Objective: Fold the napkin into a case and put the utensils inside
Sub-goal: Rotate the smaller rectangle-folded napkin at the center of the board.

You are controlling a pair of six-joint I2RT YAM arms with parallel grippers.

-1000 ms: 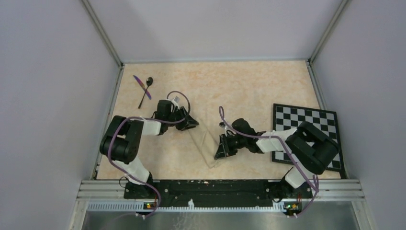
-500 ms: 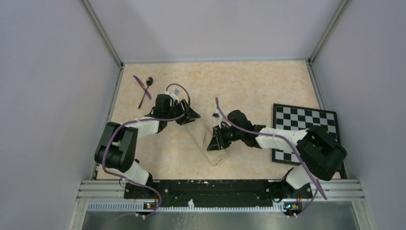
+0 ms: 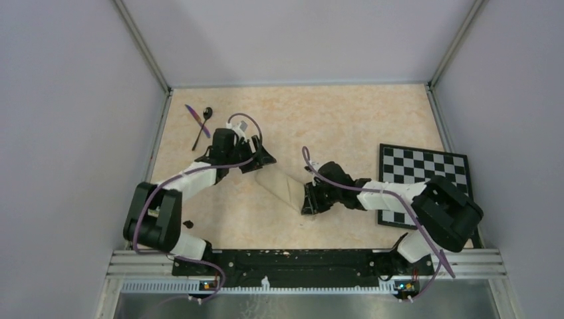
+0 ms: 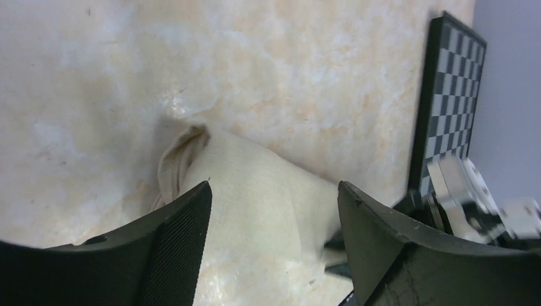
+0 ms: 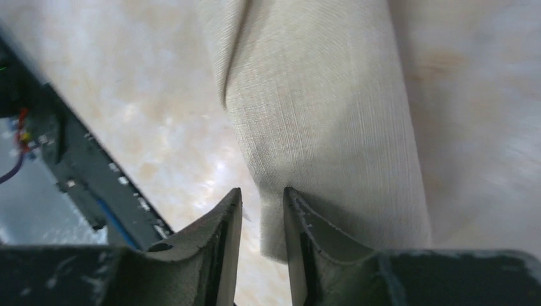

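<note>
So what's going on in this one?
Two arms are working a beige napkin folded into a narrow strip. The left arm's fingers stand open astride its far end; the right arm's fingers, slightly apart, sit at its near end. The black spoon and purple knife lie crossed at the far left, untouched.

Spread directly on the mottled cream tabletop (image 3: 346,119): a beige napkin (image 3: 282,188) folded into a narrow oblong, diagonal near the middle; a black spoon (image 3: 199,136) crossing a purple knife (image 3: 193,114) at the far-left corner; a checkerboard (image 3: 425,176) along the right edge.
</note>
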